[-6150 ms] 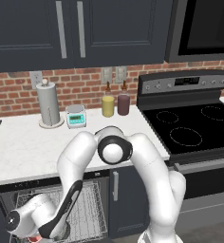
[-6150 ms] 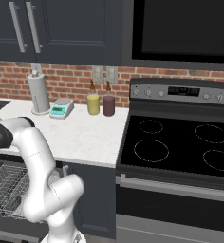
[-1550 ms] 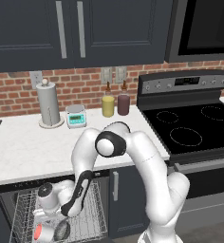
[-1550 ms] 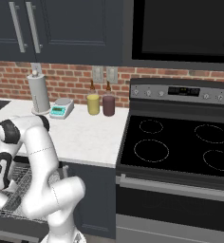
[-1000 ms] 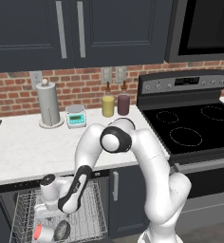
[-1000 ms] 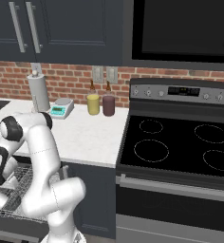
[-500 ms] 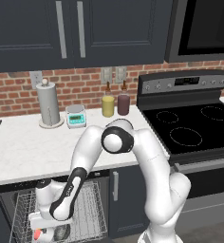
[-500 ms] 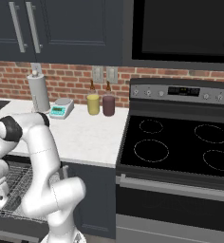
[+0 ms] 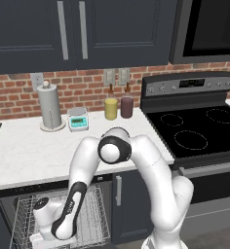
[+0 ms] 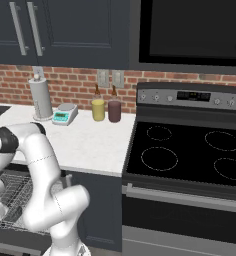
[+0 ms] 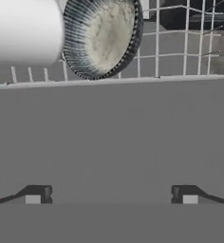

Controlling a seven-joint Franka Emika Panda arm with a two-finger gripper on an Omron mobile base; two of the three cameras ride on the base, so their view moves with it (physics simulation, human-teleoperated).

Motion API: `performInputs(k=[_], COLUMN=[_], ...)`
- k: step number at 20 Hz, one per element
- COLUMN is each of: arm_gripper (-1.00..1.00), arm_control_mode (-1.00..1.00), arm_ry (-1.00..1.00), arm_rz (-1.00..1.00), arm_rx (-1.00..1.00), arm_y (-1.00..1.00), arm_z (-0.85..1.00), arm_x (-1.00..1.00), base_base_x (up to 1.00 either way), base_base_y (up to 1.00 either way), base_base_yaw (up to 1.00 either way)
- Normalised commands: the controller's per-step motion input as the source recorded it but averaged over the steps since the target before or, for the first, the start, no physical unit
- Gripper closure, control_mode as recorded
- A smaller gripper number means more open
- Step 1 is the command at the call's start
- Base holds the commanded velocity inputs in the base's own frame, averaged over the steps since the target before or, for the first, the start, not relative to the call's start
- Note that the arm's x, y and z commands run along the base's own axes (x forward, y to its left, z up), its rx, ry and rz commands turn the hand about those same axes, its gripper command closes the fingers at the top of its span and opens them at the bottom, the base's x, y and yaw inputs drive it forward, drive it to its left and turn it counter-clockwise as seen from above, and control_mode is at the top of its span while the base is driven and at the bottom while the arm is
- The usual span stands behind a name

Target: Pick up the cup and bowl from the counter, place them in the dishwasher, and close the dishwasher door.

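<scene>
Cup: I've got the cup point(image 11: 23, 31) at the far left of the hand view, lying in the rack point(image 11: 180, 42) near its front rail, touching the bowl. Light and rigid, I'd judge; its rim is cut off by the frame edge.
Bowl: the bowl point(image 11: 102, 35) is tipped on edge just right of the cup, at the rack's front rail, speckled inside facing me. Looks stiff and slick, so no need to touch it again.
Dishwasher door: the flat grey panel point(image 11: 114, 137) is open below the rack, filling the middle of the hand view. I reckon it's heavy-ish, hinged and smooth; best pushed up from under its free edge or taken by the bar handle, which I can't see from here.
Gripper: the gripper point(image 11: 111, 194) hangs low over the door, fingertips spread wide with nothing between them.
Hidden: in the base views my own arm blocks most of the dishwasher point(image 9: 48, 214), and the rack contents are too small to pick out there.
Counter: the counter point(image 9: 34, 155) carries no cup or bowl.
</scene>
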Motion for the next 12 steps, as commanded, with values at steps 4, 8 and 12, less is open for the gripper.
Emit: performInputs(k=[4,8,12], arm_gripper=[-1.0,-1.0,-1.0], arm_control_mode=[-1.0,-1.0,-1.0], arm_ry=[-0.03,0.0,0.0], arm_rz=[0.0,0.0,0.0], arm_rx=[-0.07,0.0,0.0], arm_y=[-0.13,-0.27,-0.26], arm_z=[-0.42,-0.37,-0.29], arm_x=[-0.02,0.0,0.14], base_base_x=[0.0,0.0,0.0], base_base_y=[0.0,0.0,0.0], base_base_yaw=[0.0,0.0,0.0])
